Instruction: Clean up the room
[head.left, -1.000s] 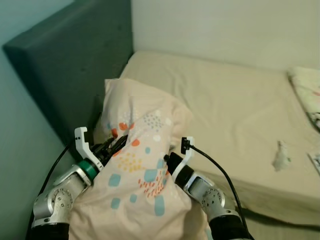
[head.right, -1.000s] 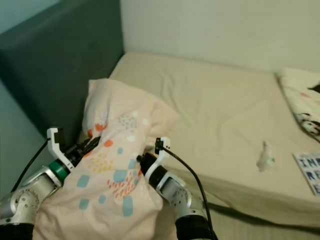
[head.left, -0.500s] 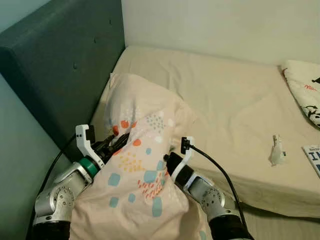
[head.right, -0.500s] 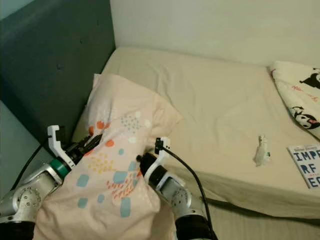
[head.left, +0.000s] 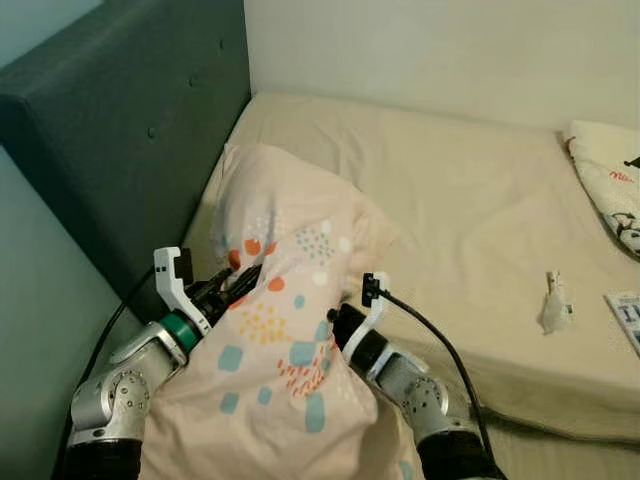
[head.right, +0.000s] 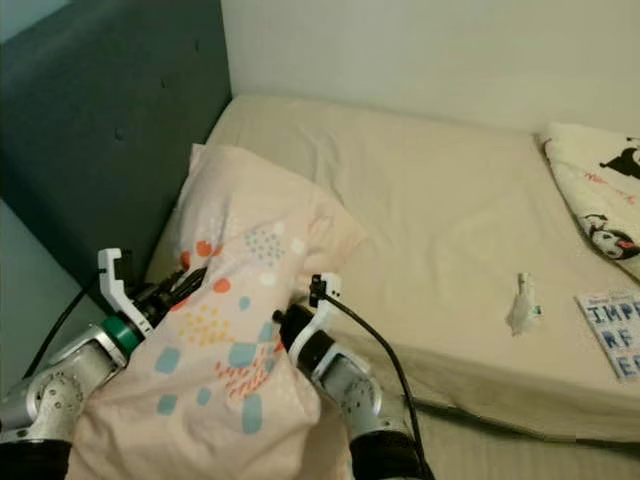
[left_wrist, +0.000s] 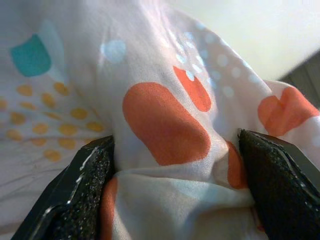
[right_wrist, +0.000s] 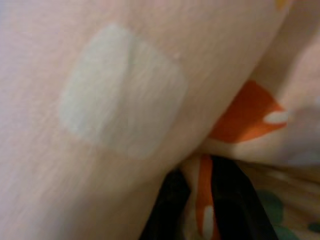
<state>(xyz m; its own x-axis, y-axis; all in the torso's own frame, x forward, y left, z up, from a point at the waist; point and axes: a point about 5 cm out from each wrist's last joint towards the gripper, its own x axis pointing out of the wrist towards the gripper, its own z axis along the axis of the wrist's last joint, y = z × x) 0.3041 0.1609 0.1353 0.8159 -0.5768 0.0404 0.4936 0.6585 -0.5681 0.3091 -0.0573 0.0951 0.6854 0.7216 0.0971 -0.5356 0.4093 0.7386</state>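
Observation:
A pale peach pillow (head.left: 285, 300) printed with orange, teal and yellow spots is held up between my two arms, its far end resting near the bed's head. My left gripper (head.left: 240, 283) is shut on a fold of the pillow's left side; in the left wrist view both black pads (left_wrist: 85, 190) squeeze the bunched cloth (left_wrist: 170, 135). My right gripper (right_wrist: 200, 210) is pressed into the pillow's right side, its fingers pinching a fold of cloth, mostly buried under fabric in the head views.
A beige mattress (head.left: 450, 210) stretches ahead, with a dark teal headboard (head.left: 120, 120) on the left and a pale wall behind. A small crumpled white wrapper (head.left: 553, 300) lies on the sheet. A cartoon-print pillow (head.right: 600, 190) and a printed booklet (head.right: 612, 330) sit at the right edge.
The camera swung right, then steadied. The pillow's far end has shifted slightly away from the headboard. Both grippers keep their hold.

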